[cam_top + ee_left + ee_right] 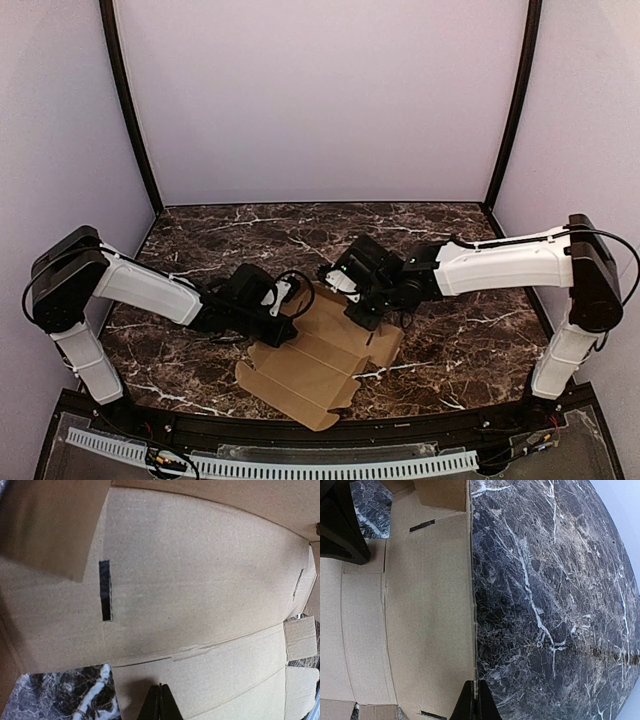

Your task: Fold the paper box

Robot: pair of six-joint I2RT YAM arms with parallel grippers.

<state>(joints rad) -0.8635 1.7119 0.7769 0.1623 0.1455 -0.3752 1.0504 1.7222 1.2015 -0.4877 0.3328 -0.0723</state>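
Dark, glossy marble-look worktop (460, 340), veined in white, spreads between pale lilac walls (320, 100). Nearest the arm bases lies the paper box (310, 370), a matte brown die-cut sheet, unfolded, with creased panels and notched flaps, at the near middle of the worktop. Both arms reach in over its far part. The left claw (160, 706) is closed, tips pressed together with nothing between them, above a scored panel. Its wrist view shows the grainy board, a narrow slot (105, 591) and a flap (45, 525) lifted off the sheet. The right claw (475, 703) is closed on the sheet's edge. Its wrist view alone places it at the sheet's straight edge, where card meets stone. Beyond, the veined stone runs to the walls.
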